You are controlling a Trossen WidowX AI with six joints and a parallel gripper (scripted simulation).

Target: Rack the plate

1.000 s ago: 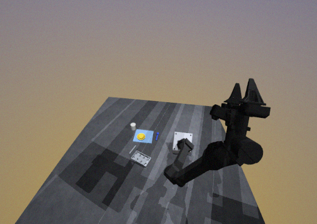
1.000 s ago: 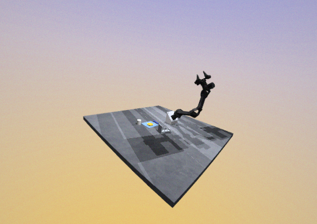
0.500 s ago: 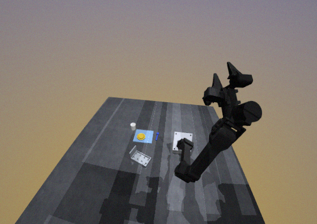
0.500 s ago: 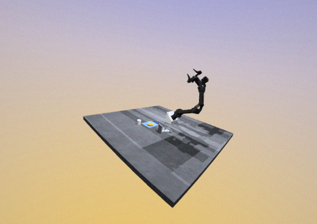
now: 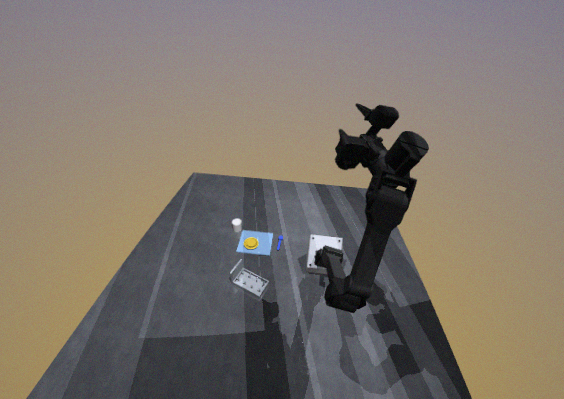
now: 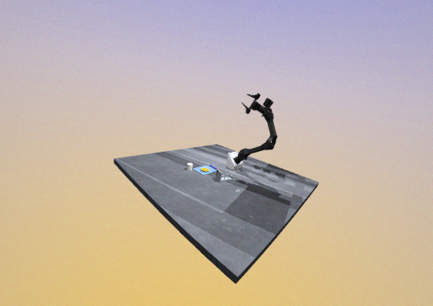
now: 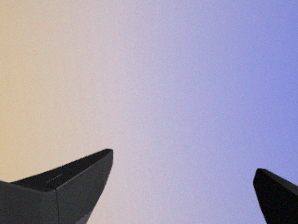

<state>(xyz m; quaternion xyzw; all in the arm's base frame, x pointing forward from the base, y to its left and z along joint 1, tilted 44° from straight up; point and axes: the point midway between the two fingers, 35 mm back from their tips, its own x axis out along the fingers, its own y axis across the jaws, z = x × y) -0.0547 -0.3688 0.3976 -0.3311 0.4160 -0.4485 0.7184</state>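
A yellow plate (image 5: 251, 243) (image 6: 205, 169) lies flat on a light blue mat (image 5: 266, 249) (image 6: 197, 169). The pale grey dish rack (image 5: 248, 288) (image 6: 219, 176) stands on the table beside the mat, nearer to the top view, with a raised wall at one end and small posts or rails on its base. No plate shows in it. My gripper (image 5: 349, 118) (image 6: 245, 99) (image 7: 183, 166) is open and empty, high above the table and far from plate and rack. The wrist view shows only the two fingertips against the sky.
A white cup (image 5: 237, 225) (image 6: 190, 166) stands beyond the mat. A small blue utensil (image 5: 279, 244) (image 6: 213, 167) lies between the mat and the white block (image 5: 325, 242) (image 6: 232, 162) at the arm's base. The grey table (image 5: 200, 305) (image 6: 184, 203) carries patchy shadows.
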